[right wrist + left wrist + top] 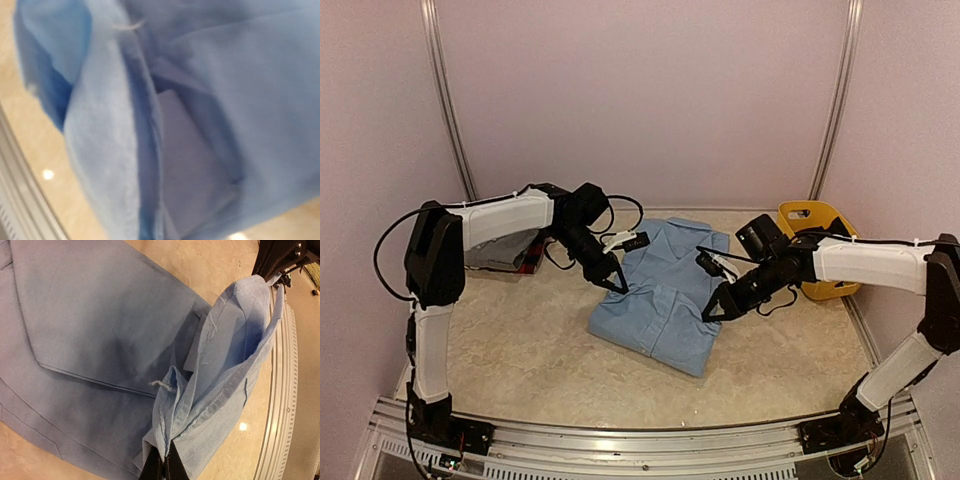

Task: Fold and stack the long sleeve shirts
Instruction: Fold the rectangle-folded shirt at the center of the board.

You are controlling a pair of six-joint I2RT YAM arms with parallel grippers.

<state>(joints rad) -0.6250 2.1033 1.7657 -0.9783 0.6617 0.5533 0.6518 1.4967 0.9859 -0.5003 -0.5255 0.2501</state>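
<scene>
The left gripper [164, 460] is clamped on a bunched edge of the light blue collared cloth shirt [665, 300], its arm reaching down from the left. The right gripper [709, 312] pinches the shirt's right edge. Cloth hides its fingers in the wrist view. The left arm half covers a grey-and-red cloth pile [505, 257].

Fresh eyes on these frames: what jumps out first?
A light blue shirt lies mid-table, pinched at its sides by the left fingers and right fingers. A yellow basket sits at the far right. Grey and red clothes lie at the far left, behind the left arm.
</scene>
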